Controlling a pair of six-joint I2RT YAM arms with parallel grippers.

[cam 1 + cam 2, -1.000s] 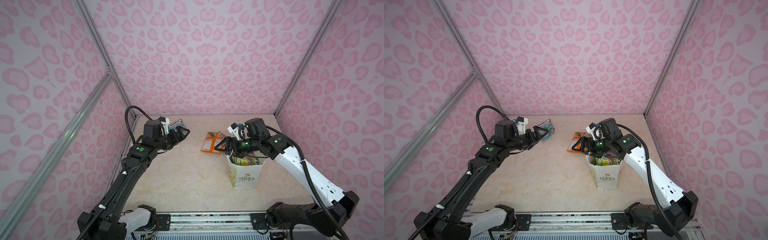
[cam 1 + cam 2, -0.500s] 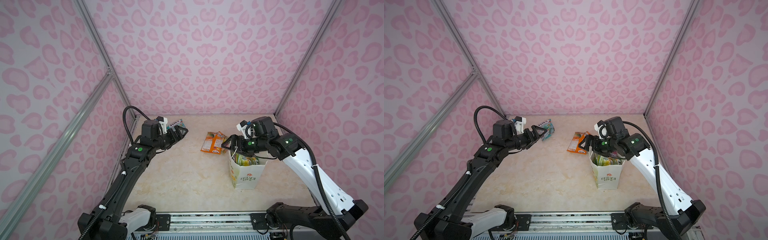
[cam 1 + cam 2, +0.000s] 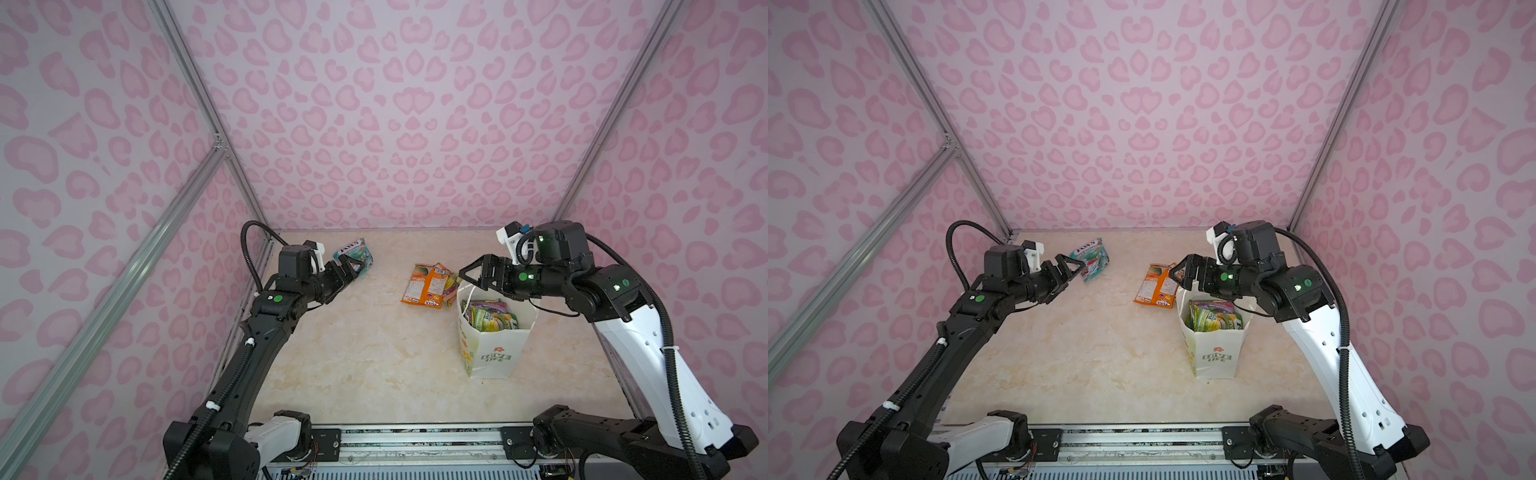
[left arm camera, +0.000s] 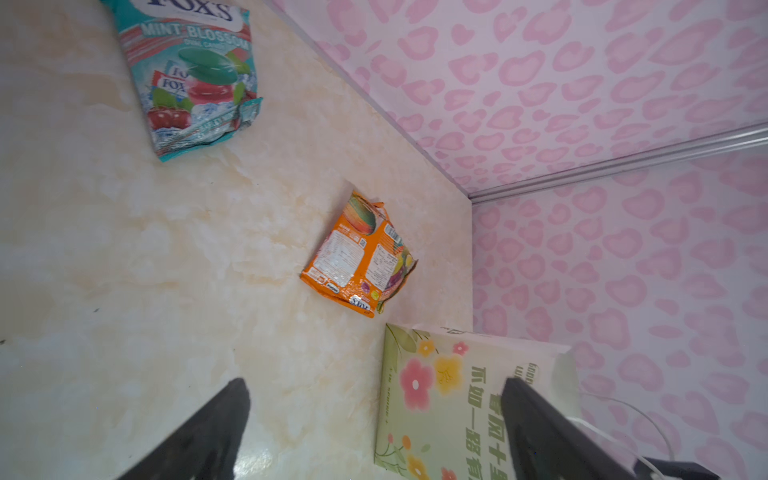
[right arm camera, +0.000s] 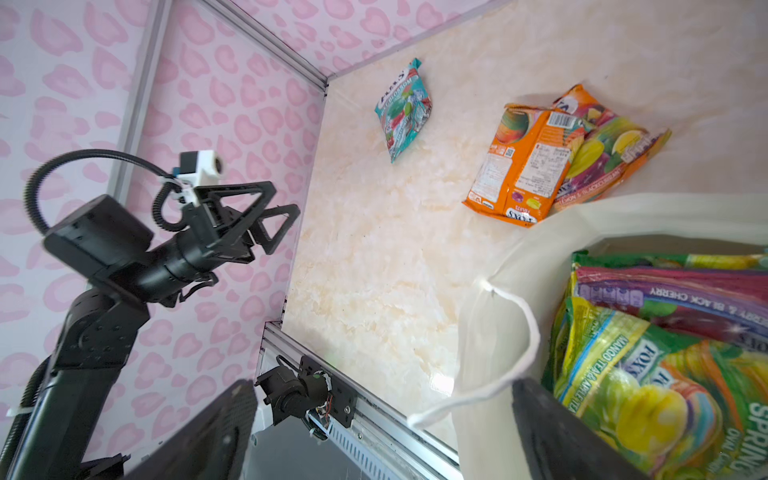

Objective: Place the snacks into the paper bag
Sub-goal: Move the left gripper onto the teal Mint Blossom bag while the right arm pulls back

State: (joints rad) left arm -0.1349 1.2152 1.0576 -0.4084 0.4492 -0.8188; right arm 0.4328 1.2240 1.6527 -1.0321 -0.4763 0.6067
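The white paper bag (image 3: 494, 353) (image 3: 1217, 357) stands upright at the right with several green-yellow and purple snacks (image 3: 490, 318) (image 5: 648, 374) inside. On the table behind it lies an orange pouch (image 3: 426, 286) (image 4: 357, 257) on top of a multicolour pouch (image 5: 611, 153). A teal pouch (image 3: 355, 254) (image 4: 195, 83) lies at the far left. My left gripper (image 3: 351, 266) (image 4: 374, 384) hovers open beside the teal pouch, empty. My right gripper (image 3: 471, 274) (image 5: 384, 388) is open and empty above the bag's left rim, near its handle (image 5: 515, 332).
Pink patterned walls (image 3: 395, 124) close in the back and both sides. A metal rail (image 3: 415, 440) runs along the front edge. Bare marble table (image 3: 365, 353) lies between the arms and in front of the bag.
My right gripper has lifted and pulled back to the right from over the bag's mouth. My left gripper has drawn back slightly to the left. Pouches have not moved.
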